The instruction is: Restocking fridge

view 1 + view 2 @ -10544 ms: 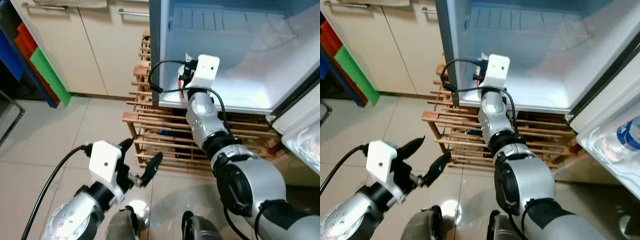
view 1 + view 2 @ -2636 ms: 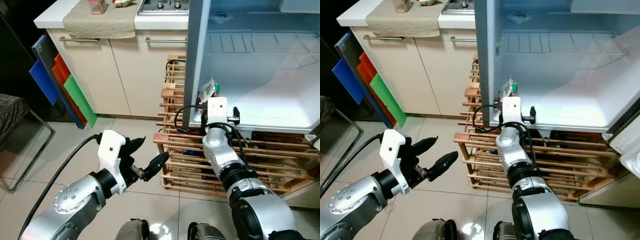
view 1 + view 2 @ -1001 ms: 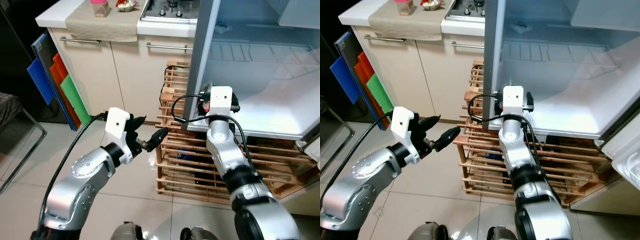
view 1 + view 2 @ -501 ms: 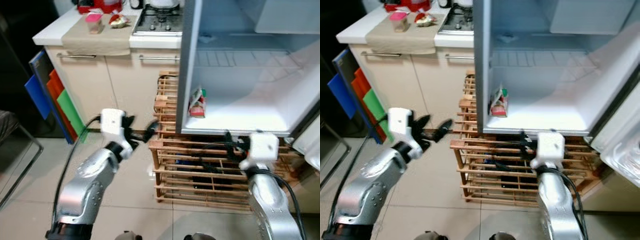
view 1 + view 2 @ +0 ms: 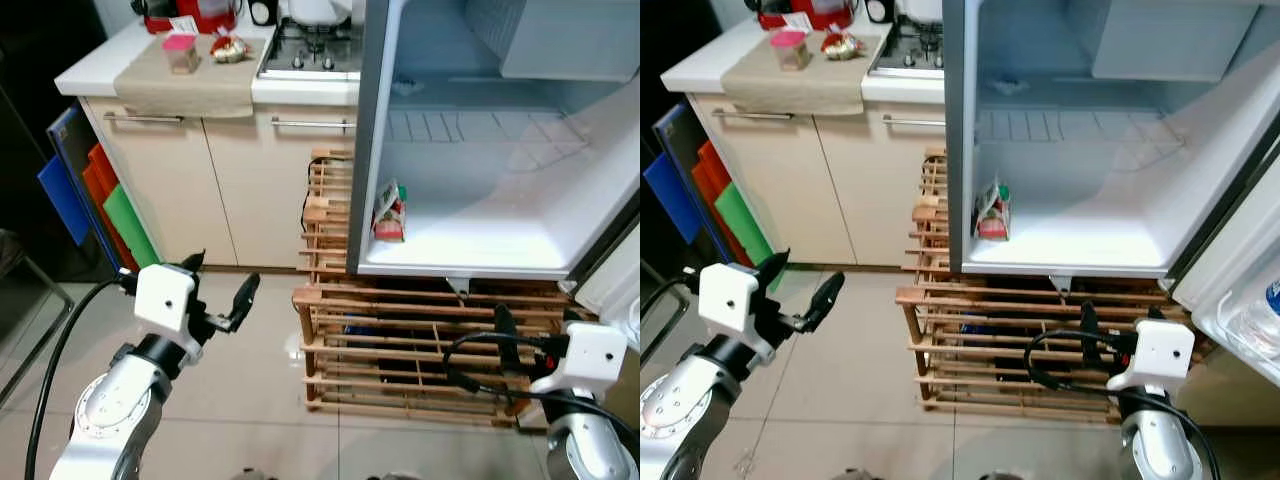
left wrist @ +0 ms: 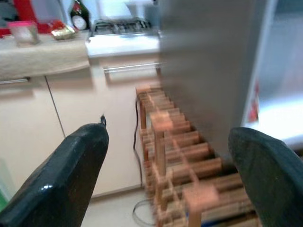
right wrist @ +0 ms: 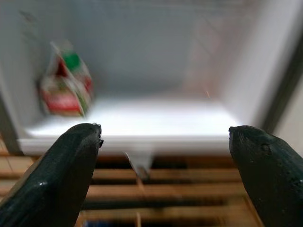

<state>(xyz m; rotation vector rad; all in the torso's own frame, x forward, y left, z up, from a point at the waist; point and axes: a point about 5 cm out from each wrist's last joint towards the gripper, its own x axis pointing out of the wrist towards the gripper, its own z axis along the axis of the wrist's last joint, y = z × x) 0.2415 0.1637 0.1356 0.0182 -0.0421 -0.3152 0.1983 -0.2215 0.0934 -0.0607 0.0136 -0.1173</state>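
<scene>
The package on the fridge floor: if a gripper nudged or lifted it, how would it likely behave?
The package stands tall and narrow on the smooth white fridge floor, so a push high up would probably tip it. Its crinkled plastic top suggests walls that could dent under a hard squeeze. How full or heavy it is cannot be told.

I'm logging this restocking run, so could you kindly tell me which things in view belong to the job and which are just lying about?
Job: open fridge; package on its floor; door-shelf bottle.

Lying about: wooden rack; boards; stove; countertop cloth; pink-lidded jar.
</scene>
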